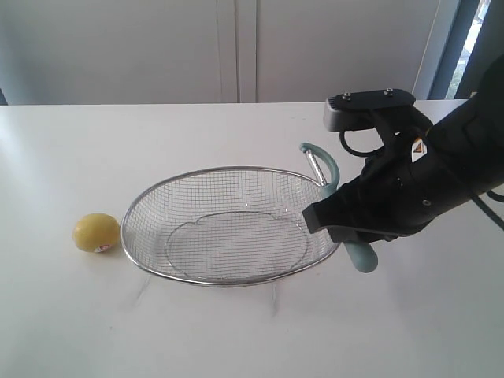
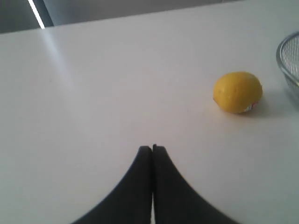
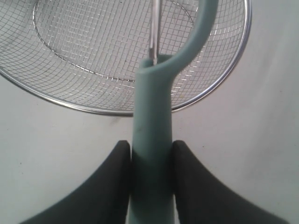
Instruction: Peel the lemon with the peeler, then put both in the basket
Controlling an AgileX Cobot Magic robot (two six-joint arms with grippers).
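Note:
The yellow lemon (image 1: 96, 233) with its red-and-white sticker rests on the white table just left of the wire basket (image 1: 157, 268). In the left wrist view the lemon (image 2: 237, 92) lies some way ahead of my left gripper (image 2: 152, 148), which is shut with nothing in it; this gripper does not show in the exterior view. My right gripper (image 3: 150, 147) is shut on the thick handle of the teal peeler (image 3: 152, 140). The peeler (image 1: 362, 253) is held at the basket's right rim, its loop head (image 1: 319, 157) and blade reaching over the rim (image 3: 205, 95).
The basket (image 2: 289, 60) holds nothing. A white cabinet front stands behind the table's far edge (image 1: 157, 104). Bare table surface lies in front of the basket and to the far left.

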